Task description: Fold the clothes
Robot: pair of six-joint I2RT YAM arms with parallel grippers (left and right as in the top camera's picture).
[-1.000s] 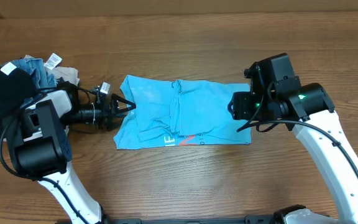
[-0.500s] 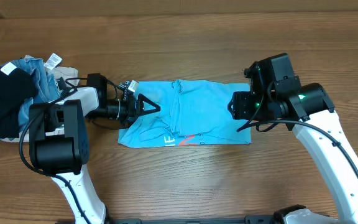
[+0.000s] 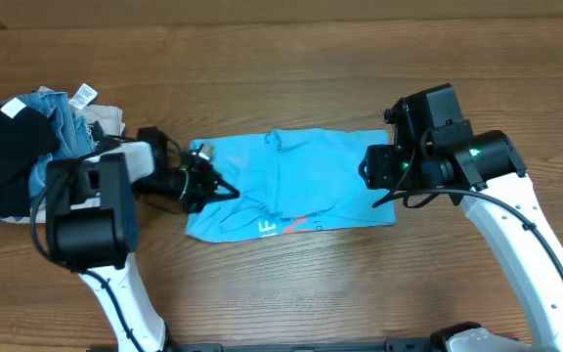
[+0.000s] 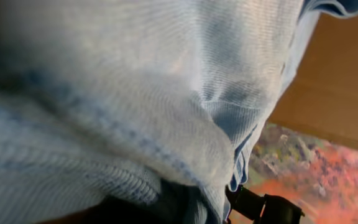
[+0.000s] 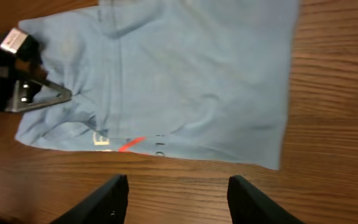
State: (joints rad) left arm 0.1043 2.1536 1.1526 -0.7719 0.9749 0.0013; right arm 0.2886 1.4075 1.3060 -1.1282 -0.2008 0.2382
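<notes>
Left claw (image 3: 225, 188) is pinching shut on the left side of the light-blue T-shirt (image 3: 311, 181), and its own camera is seeing almost nothing but blue cloth bunched up close. The T-shirt is lying mostly flat in the middle of the wooden table (image 3: 291, 68), with white and red letters (image 3: 281, 226) peeking out near its front edge. Right claw (image 5: 178, 199) is hanging by the shirt's right side with its fingers wide apart (nothing is between them). A heap of other clothes (image 3: 37, 127) is sitting at the table's left end.
</notes>
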